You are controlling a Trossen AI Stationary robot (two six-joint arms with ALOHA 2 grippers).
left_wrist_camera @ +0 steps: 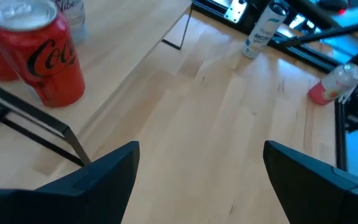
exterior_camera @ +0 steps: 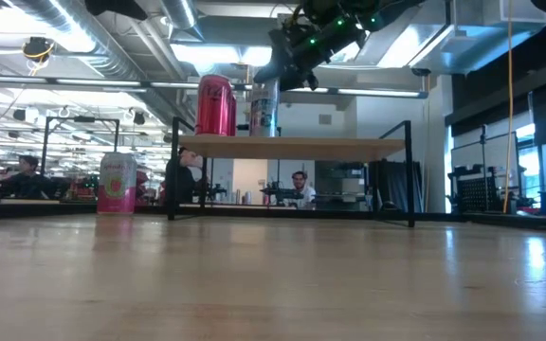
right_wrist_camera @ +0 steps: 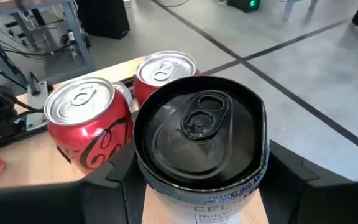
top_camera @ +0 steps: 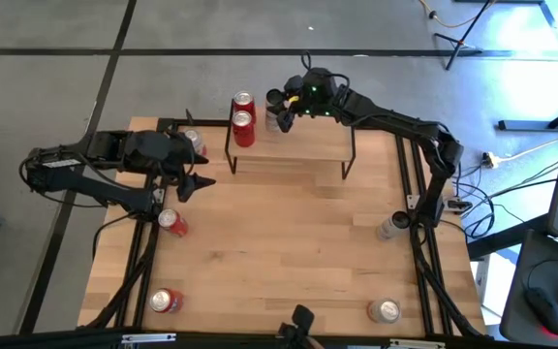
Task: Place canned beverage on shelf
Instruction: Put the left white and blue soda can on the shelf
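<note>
The black-topped can (right_wrist_camera: 201,155) sits pinched in my right gripper (top_camera: 281,109) on the shelf (top_camera: 303,147) beside two red cans (top_camera: 243,118) — unreleased; left gripper (top_camera: 201,182) spread, idle.

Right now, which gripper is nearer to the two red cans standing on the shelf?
The right. The right gripper is at the shelf, around a black-topped can just beside the two red cans. The left gripper hovers open over the table, off the shelf's left end.

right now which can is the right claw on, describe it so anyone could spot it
Find the small wooden shelf on black legs at the table's far edge. On its top stand two red cans side by side; right beside them, between the right claw fingers, is the can with a black lid and pale silver body.
</note>
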